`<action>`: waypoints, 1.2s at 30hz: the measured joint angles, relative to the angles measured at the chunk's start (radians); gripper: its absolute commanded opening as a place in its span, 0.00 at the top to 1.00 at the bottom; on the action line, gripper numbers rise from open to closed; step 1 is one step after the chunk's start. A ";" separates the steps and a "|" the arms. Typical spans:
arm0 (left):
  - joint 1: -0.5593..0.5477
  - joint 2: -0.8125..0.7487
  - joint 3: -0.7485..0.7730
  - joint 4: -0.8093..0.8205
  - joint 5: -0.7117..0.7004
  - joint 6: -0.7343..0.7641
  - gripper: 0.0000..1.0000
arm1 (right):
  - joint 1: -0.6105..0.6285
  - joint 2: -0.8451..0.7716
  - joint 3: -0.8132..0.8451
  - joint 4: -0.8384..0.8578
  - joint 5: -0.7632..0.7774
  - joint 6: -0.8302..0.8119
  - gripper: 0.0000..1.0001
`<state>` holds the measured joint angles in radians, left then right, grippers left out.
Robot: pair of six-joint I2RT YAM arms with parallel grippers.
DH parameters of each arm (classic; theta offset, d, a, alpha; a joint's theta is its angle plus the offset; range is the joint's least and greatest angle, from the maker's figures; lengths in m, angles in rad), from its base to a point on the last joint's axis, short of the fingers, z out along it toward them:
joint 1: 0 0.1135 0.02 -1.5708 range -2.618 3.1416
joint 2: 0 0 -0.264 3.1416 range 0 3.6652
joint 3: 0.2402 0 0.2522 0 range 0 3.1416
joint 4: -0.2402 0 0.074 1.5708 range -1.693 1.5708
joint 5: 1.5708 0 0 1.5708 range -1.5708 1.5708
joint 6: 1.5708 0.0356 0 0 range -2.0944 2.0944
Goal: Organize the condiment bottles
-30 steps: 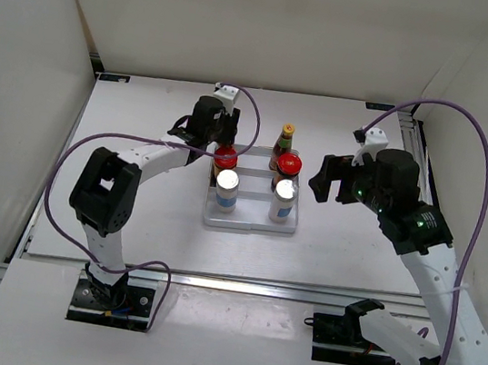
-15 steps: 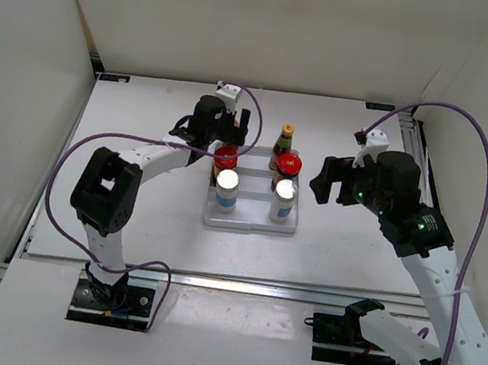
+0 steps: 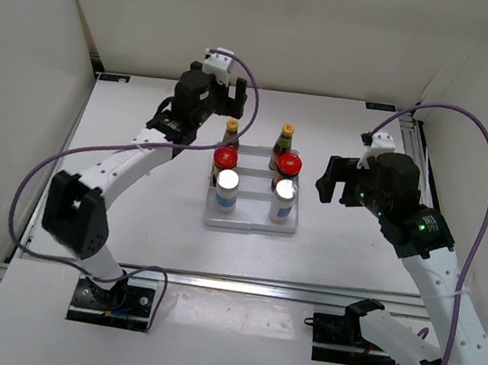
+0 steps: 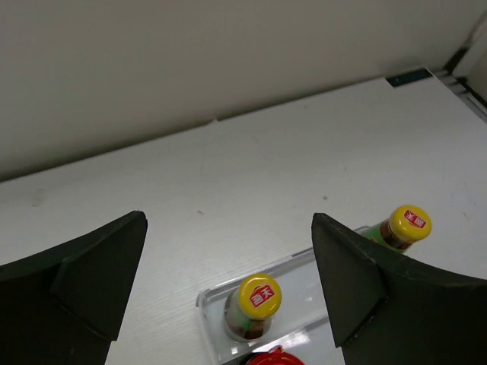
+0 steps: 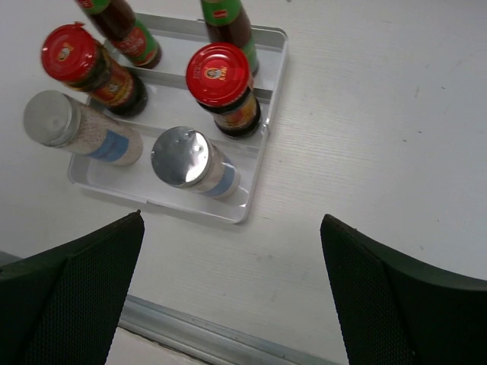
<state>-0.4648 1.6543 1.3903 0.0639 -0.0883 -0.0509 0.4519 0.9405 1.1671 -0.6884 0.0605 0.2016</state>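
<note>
Top external view: the six condiment bottles (image 3: 284, 139) stand upright in the white ridged tray (image 3: 247, 226) at mid-table, two columns of three. The slim brown-sauce bottles (image 3: 232, 131) are at the back, the red-lidded dark jars (image 3: 225, 158) in the middle and the shakers (image 3: 227, 185) nearest. Glare blanks the shaker caps, and labels are too small to read.

The left gripper (image 3: 232, 96) hangs above the table (image 3: 129, 211) behind the tray's far-left corner. From above its finger gap is hard to judge, but its wrist view shows the jaws spread wide around nothing. That view catches only two yellow caps (image 4: 259, 293) and a sliver of red lid (image 4: 272, 357) cut by the bottom edge — the right-hand slim bottle's body disappears behind a finger (image 4: 380, 296).

The right gripper (image 3: 328, 179) sits right of the tray, apart from it, side-on from above. Its wrist view shows both fingers (image 5: 76, 296) splayed, empty. The top edge of that view cuts off the slim bottles' caps.
</note>
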 measured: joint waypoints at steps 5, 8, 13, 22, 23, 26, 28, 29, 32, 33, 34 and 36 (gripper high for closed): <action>0.007 -0.238 -0.045 -0.072 -0.116 0.056 0.00 | 0.000 0.037 0.036 -0.045 0.093 0.023 0.00; 0.034 -0.451 -0.173 -0.105 -0.194 0.069 0.00 | 0.000 0.036 0.041 -0.046 0.120 0.016 0.00; 0.055 -0.765 -0.462 -0.174 -0.381 0.046 0.00 | 0.000 0.009 0.041 -0.044 0.154 0.001 0.00; 0.036 -1.222 -0.846 -0.291 -0.643 -0.006 0.00 | -0.011 0.072 0.030 -0.044 0.235 0.016 0.00; 0.033 -1.259 -0.870 -0.266 -0.655 -0.005 0.00 | -0.011 0.071 0.022 -0.047 0.246 0.023 0.00; 0.029 -1.302 -0.924 -0.198 -0.666 0.011 0.00 | -0.011 0.068 0.004 -0.063 0.288 0.039 0.00; 0.029 -1.278 -0.934 -0.182 -0.675 0.022 0.00 | -0.011 0.068 -0.008 -0.077 0.309 0.052 0.00; 0.029 -1.258 -0.934 -0.180 -0.677 0.026 0.00 | -0.011 0.068 -0.016 -0.080 0.316 0.057 0.00; 0.029 -1.201 -0.933 -0.177 -0.683 0.028 0.00 | -0.011 0.068 -0.040 -0.085 0.335 0.071 0.00; 0.029 -1.189 -0.933 -0.180 -0.684 0.028 0.00 | -0.011 0.070 -0.045 -0.089 0.343 0.077 0.00; 0.029 -1.183 -0.933 -0.183 -0.687 0.028 0.00 | -0.011 0.074 -0.047 -0.097 0.356 0.085 0.00; 0.029 -1.185 -0.933 -0.185 -0.691 0.028 0.00 | -0.011 0.080 -0.047 -0.102 0.381 0.105 0.00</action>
<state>-0.4358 0.4690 0.4568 -0.1207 -0.7792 -0.0227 0.4404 1.0206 1.1206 -0.7906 0.4412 0.3061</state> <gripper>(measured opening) 0.998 0.998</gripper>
